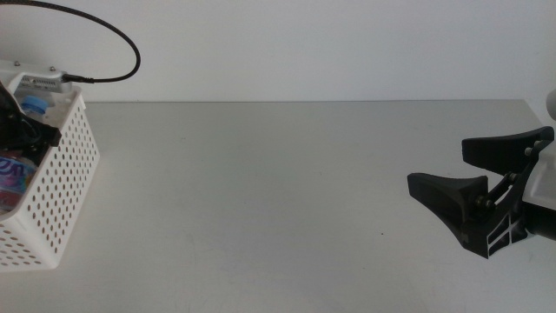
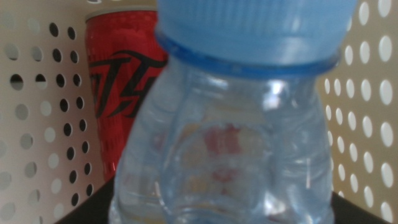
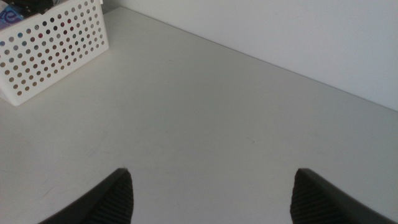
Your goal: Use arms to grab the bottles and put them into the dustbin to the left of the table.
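Note:
The white perforated dustbin (image 1: 61, 191) stands at the table's left edge. My left gripper (image 1: 19, 126) reaches down inside it, shut on the clear blue-capped water bottle (image 2: 230, 143), which fills the left wrist view. The bottle's blue cap (image 1: 36, 104) shows in the bin. The slim red can (image 2: 118, 81) stands behind it against the bin's wall (image 2: 37, 124). I cannot make out the tea bottle. My right gripper (image 1: 437, 163) is open and empty, high over the table (image 1: 261, 191) at the right. It also shows in the right wrist view (image 3: 211, 180).
A black cable (image 1: 113, 35) loops above the bin at the back left. The bin also shows far off in the right wrist view (image 3: 56, 50). A white wall runs behind the table. A purple-blue label (image 1: 13, 174) shows inside the bin.

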Action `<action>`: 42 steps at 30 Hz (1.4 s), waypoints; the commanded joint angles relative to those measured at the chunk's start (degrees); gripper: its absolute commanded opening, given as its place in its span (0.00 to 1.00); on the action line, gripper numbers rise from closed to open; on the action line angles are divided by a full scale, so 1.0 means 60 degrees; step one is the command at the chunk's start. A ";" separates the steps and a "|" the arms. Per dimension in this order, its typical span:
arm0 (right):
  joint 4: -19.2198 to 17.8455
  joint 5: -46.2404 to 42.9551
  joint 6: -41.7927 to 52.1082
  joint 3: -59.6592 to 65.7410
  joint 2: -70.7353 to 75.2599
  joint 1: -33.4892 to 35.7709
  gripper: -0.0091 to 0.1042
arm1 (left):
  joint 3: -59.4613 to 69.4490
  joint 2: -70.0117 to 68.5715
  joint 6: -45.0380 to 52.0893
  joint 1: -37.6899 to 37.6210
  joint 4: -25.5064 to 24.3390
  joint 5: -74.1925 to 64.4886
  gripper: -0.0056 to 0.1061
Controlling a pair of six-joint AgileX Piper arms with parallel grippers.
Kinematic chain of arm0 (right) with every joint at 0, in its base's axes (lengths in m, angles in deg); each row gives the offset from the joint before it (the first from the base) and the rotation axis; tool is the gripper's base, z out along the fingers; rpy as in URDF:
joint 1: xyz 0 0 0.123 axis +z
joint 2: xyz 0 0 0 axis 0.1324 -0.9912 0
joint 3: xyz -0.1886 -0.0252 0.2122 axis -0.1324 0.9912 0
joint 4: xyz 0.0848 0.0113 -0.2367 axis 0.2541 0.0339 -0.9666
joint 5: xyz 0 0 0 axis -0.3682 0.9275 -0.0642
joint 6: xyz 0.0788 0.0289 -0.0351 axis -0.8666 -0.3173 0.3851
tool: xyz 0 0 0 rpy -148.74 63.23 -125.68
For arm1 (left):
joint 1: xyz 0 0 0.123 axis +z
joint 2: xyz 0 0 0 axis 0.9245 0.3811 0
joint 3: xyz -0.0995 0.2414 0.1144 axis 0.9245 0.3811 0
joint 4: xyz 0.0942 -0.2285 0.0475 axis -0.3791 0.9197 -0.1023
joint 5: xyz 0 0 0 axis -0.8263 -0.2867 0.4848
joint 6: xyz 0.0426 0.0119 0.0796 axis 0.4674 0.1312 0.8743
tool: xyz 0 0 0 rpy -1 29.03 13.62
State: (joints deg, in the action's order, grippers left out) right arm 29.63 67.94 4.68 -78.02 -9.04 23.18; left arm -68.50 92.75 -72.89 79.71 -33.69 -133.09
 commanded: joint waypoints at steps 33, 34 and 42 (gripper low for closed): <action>-0.0006 -0.0640 0.0120 -0.0228 0.0099 0.0034 0.65 | -0.0283 -0.4751 -0.0280 -0.0012 0.3170 -0.0964 0.89; -0.0006 -0.0640 0.0120 -0.0228 0.0099 0.0034 0.65 | -0.0283 -0.4965 -0.0239 -0.0012 0.3202 -0.1115 0.89; -0.0006 -0.0640 0.0120 -0.0228 0.0099 0.0034 0.65 | 0.0691 -0.7255 0.0344 -0.0012 0.3440 -0.1265 0.89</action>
State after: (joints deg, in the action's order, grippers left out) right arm 29.63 67.94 4.68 -78.02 -9.04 23.18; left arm -64.79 53.73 -70.90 79.73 -14.51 -144.21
